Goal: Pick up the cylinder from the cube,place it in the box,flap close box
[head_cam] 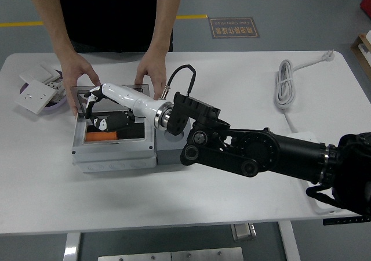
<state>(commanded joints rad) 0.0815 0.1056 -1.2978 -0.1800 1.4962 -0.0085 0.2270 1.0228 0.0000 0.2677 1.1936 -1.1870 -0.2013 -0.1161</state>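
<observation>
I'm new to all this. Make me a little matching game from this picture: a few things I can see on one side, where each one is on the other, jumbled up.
Things:
1. robot hand
2. coiled white cable
3. person's hands
4. white switch plates

Places:
A. on the table's far left
B. on the far rim of the grey box
C. reaching into the open box
D. on the table's right side, lying alone

Pairs: 1-C, 2-D, 3-B, 4-A

On the table — one grey box, one coiled white cable, two white socket plates.
</observation>
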